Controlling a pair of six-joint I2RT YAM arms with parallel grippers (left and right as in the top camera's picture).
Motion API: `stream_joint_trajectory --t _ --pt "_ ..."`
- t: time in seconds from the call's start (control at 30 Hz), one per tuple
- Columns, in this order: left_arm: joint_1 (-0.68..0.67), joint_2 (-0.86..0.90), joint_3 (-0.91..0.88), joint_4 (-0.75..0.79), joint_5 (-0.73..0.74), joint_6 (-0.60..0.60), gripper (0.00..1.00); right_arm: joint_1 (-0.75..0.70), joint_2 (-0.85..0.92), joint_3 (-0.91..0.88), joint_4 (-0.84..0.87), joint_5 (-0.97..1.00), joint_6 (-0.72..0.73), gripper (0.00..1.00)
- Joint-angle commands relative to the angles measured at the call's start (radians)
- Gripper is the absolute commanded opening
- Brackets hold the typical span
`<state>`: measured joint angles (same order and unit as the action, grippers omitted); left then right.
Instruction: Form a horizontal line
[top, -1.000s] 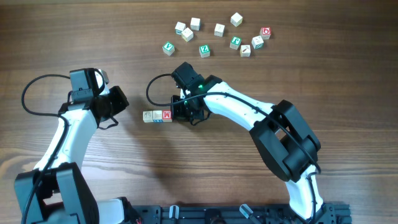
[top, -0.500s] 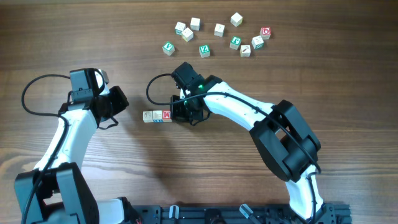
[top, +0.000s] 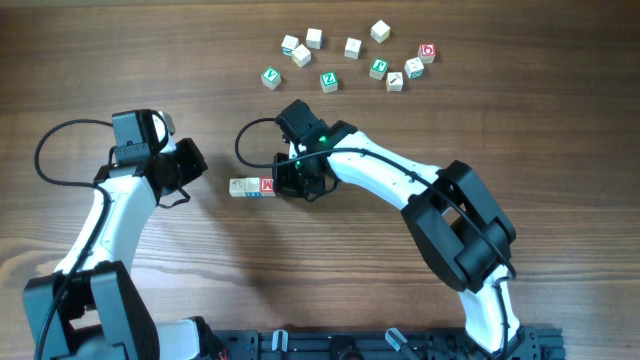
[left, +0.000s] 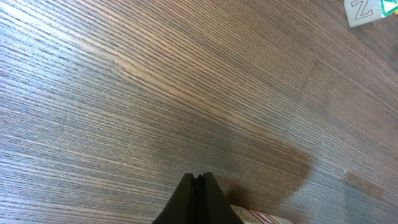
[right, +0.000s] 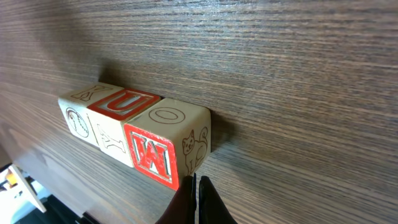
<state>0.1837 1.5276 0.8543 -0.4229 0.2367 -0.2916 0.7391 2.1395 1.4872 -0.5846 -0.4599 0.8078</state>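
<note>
A line of three pale wooden letter cubes lies side by side, faces touching, on the dark, finely grained wooden desk, left of its centre. The square-edged blocks carry carved, painted marks: the M cube shows a red M and a cat outline, the middle cube a red U on its far side, and the end cube a clock face. The black right claw sits pressed shut and empty, its tips just beside the M cube's corner. The left claw is likewise closed on nothing, off the line's other end. Loose cubes lie scattered well apart at the desk's far side. Nothing has visibly shifted since a second ago.
</note>
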Motion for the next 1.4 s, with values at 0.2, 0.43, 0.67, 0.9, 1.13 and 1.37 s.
stream_joint_trajectory --t 0.2,0.43,0.67,0.9,1.13,1.37 --pt "0.004 -0.014 0.018 -0.001 0.008 -0.007 0.04 0.004 0.017 -0.004 0.016 -0.039 0.02 0.04" --pt "0.003 -0.014 0.018 -0.001 0.008 -0.007 0.04 0.004 0.017 -0.004 0.016 -0.035 0.021 0.04" --pt "0.003 -0.014 0.018 -0.001 0.008 -0.008 0.04 0.004 0.017 -0.004 0.012 -0.04 0.032 0.04" --pt "0.003 -0.014 0.018 -0.001 0.008 -0.008 0.04 0.0 0.014 -0.003 -0.022 -0.034 0.029 0.04" --pt "0.003 -0.014 0.018 -0.001 0.009 -0.008 0.04 0.001 0.006 -0.003 0.004 0.08 0.034 0.04" --pt "0.003 -0.014 0.018 -0.001 0.009 -0.008 0.04 0.03 0.006 -0.003 0.015 0.116 0.041 0.04"
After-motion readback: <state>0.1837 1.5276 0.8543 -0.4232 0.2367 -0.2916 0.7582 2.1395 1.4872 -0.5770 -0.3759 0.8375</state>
